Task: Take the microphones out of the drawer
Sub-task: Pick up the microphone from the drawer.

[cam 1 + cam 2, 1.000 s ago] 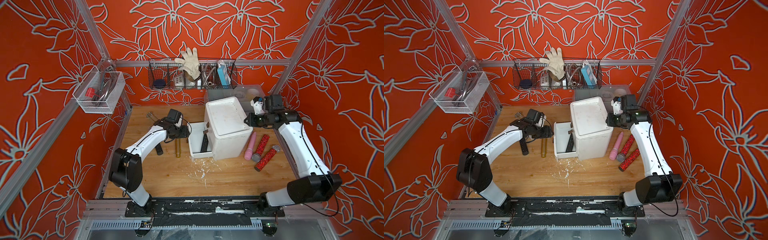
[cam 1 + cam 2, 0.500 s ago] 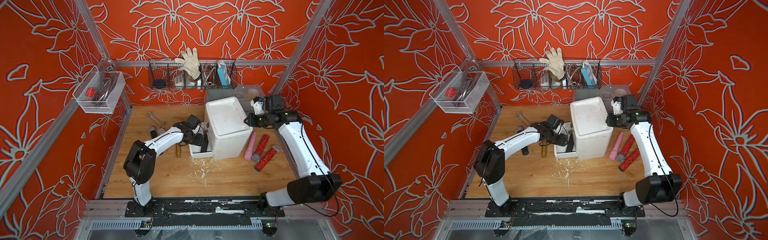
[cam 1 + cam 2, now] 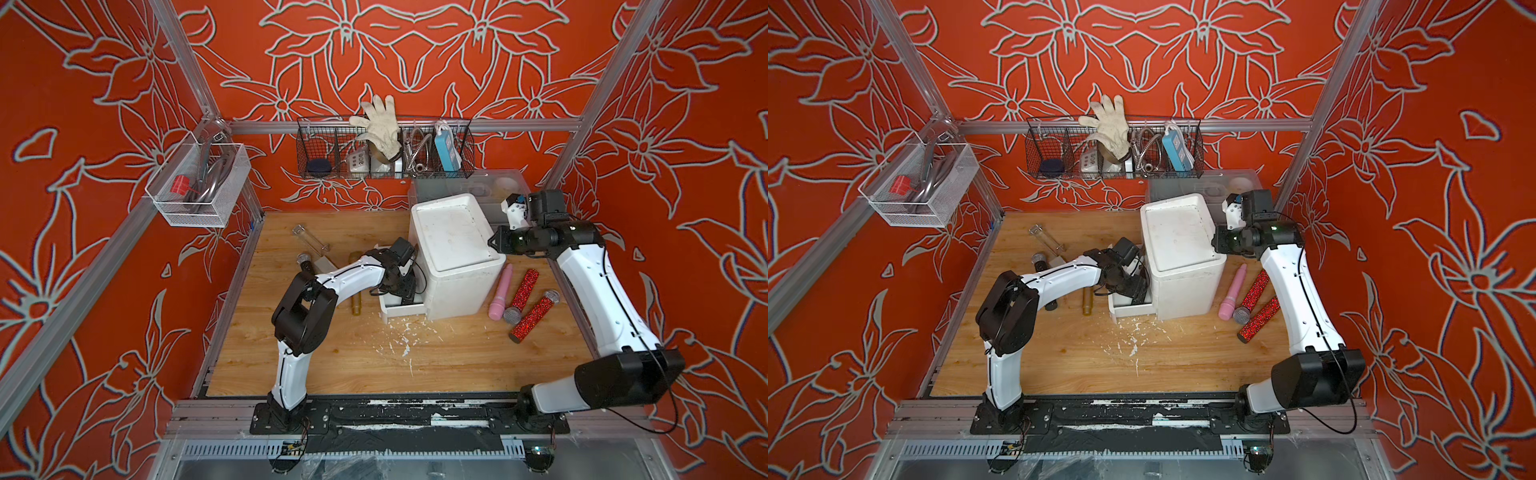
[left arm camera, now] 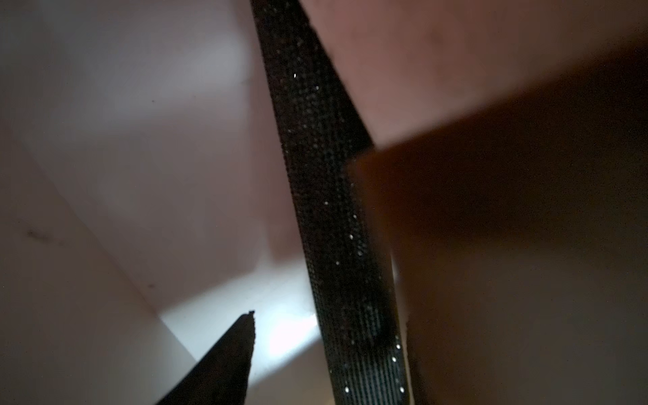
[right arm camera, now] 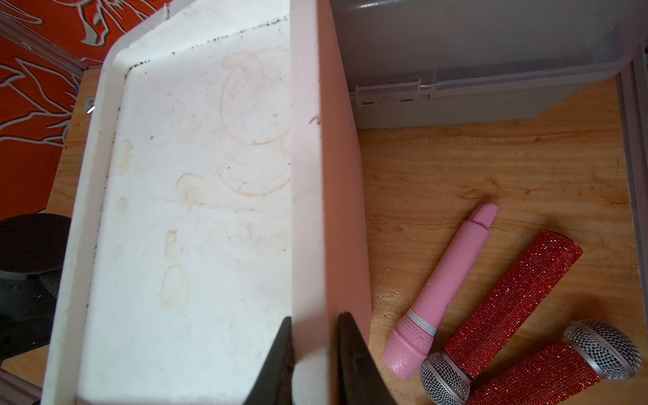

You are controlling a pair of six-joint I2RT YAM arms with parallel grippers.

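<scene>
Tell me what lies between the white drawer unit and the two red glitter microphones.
The pink microphone lies there, flat, beside the white drawer unit. Both top views and the right wrist view show it.

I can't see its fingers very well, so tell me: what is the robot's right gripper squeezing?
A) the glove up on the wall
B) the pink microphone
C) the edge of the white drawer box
C: in the right wrist view the right gripper is shut on the raised edge of the white drawer box, while the pink microphone lies apart from it on the table.
</scene>
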